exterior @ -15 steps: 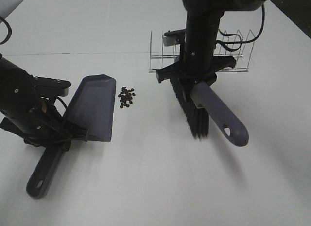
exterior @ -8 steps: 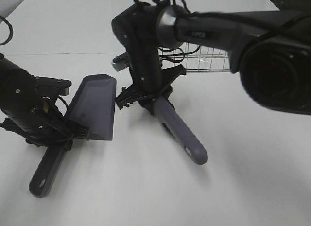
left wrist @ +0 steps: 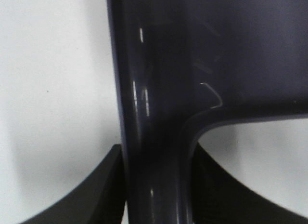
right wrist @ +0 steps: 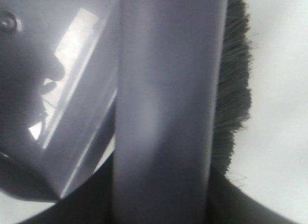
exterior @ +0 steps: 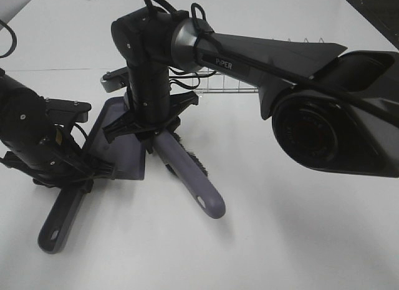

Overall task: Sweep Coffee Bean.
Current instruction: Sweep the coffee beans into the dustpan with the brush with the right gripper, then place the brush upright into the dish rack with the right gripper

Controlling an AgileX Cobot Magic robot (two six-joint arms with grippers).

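The grey-purple dustpan [exterior: 118,140] lies on the white table at the left. My left gripper [exterior: 84,173] is shut on its handle [left wrist: 154,137]. My right gripper [exterior: 151,129] reaches across to the pan's right edge and is shut on the brush handle [exterior: 190,178]. The handle also fills the right wrist view [right wrist: 163,113]. The black bristles [exterior: 189,154] touch the table beside the pan and show in the right wrist view [right wrist: 237,89], with the pan [right wrist: 62,94] next to them. The coffee beans are hidden behind the right arm. A small dark round spot [right wrist: 7,21] on the pan may be one.
A clear wire rack [exterior: 249,85] stands behind the right arm at the back. The right arm's large dark body [exterior: 324,121] spans the right half of the exterior view. The dustpan handle's end [exterior: 53,231] points toward the table's front left.
My right arm has swept the brush leftward from the rack side, over the spot where the bean pile lay, to the dustpan's right edge. The beans are no longer visible. The left arm and dustpan stayed put.
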